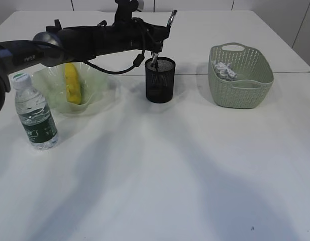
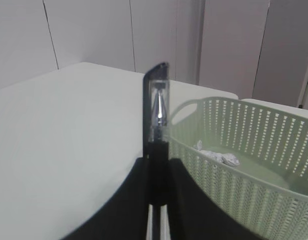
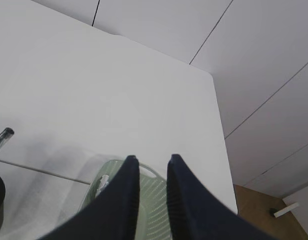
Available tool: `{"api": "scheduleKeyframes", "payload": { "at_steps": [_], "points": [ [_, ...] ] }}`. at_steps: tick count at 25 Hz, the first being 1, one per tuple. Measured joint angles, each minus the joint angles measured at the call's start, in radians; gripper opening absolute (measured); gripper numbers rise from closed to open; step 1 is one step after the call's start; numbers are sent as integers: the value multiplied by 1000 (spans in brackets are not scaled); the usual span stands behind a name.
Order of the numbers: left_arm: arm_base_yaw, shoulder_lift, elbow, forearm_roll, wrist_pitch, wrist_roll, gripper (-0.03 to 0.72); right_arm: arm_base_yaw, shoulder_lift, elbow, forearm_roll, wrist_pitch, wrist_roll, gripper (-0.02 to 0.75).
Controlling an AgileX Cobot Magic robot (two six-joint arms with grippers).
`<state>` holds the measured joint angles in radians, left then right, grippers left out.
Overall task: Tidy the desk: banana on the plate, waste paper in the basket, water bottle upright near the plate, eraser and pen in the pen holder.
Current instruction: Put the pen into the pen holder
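My left end effector (image 1: 156,54) is clenched on the pen (image 2: 157,131) over the pen holder (image 1: 160,80) near the desk's back edge; releasing off-centre could drop it outside.

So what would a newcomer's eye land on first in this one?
Probably the left arm stretched across the table, its left gripper shut on a pen over the black mesh pen holder. Next, the green basket at right with crumpled paper inside, and the banana on the plate.
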<state>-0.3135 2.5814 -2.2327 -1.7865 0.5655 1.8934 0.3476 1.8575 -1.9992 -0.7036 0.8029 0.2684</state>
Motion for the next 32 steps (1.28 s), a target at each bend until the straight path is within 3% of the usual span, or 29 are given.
{"api": "scheduleKeyframes", "payload": {
  "at_steps": [32],
  "points": [
    [0, 43, -10, 2, -14, -13, 50, 0, 0, 0, 0, -24, 0, 147]
  ]
}}
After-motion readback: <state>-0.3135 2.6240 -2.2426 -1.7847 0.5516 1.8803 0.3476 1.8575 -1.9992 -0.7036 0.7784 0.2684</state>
